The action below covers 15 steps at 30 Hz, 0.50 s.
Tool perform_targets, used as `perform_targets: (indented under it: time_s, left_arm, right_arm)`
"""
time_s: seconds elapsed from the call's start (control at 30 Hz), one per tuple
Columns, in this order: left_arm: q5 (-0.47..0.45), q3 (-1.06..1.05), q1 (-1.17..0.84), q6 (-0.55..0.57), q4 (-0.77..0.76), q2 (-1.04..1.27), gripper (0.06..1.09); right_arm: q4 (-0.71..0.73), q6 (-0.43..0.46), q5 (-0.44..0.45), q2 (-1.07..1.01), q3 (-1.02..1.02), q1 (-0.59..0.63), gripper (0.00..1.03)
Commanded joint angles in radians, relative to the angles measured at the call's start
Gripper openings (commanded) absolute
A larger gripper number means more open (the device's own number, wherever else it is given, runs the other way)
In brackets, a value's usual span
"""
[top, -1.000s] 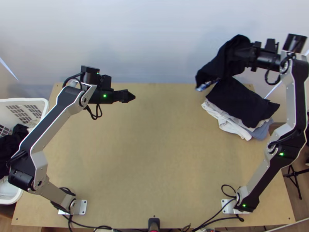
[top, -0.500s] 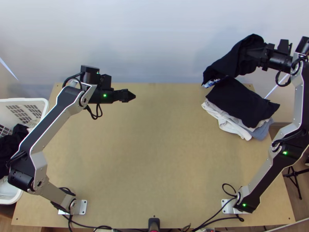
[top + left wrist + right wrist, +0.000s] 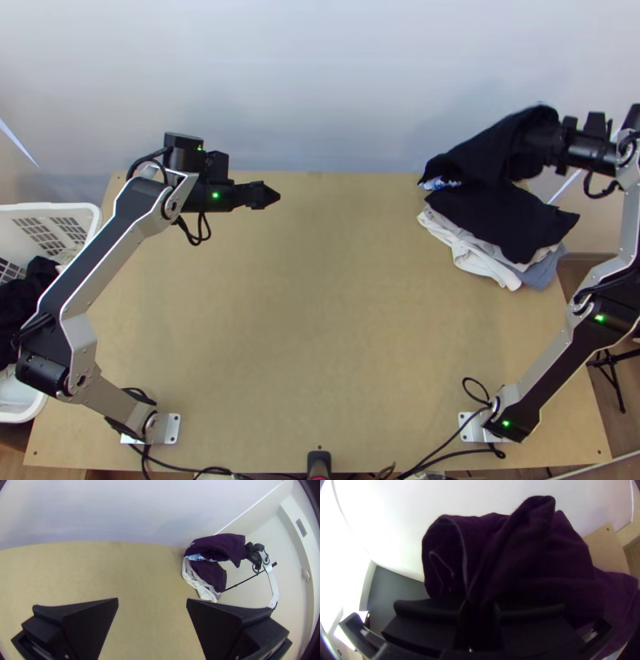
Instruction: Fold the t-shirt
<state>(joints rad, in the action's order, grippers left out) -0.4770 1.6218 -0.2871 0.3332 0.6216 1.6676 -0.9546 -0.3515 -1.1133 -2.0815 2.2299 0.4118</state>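
My right gripper (image 3: 552, 146) is at the upper right in the top view, shut on a dark t-shirt (image 3: 500, 148) with a blue-white print at its lower edge. The shirt hangs folded over and its low end rests at the back of a pile of clothes. From the right wrist view, the bunched cloth (image 3: 526, 550) rises between the fingers of the right gripper (image 3: 480, 610). My left gripper (image 3: 272, 197) is over the table's back left part; in the left wrist view the left gripper (image 3: 152, 603) stands open with nothing between its fingers.
A pile of folded clothes, with a black piece (image 3: 504, 212) on top and white and blue-grey ones below, lies at the table's back right. A white basket (image 3: 76, 212) holding dark clothes stands left of the table (image 3: 320, 320). Cables run along the near edge.
My right gripper has moved to the right and then nearer with the shirt, whose body has come lower over the pile. The left arm has barely moved.
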Motion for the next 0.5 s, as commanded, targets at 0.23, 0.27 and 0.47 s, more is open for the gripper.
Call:
perform_targets:
  time_s: [0.23, 0.27, 0.47]
  left_arm:
    - [-0.002, 0.044, -0.021, 0.004, 0.000, 0.027, 1.05]
    - [-0.002, 0.046, -0.024, 0.004, 0.000, 0.027, 1.05]
    - [-0.002, 0.044, -0.037, 0.004, 0.000, 0.029, 1.05]
  right_arm:
    - [-0.276, 0.384, 0.199, 0.133, -0.286, 0.124, 0.03]
    - [-0.276, 0.396, 0.213, 0.146, -0.309, 0.136, 0.03]
    - [-0.265, 0.465, 0.297, 0.190, -0.408, 0.206, 0.03]
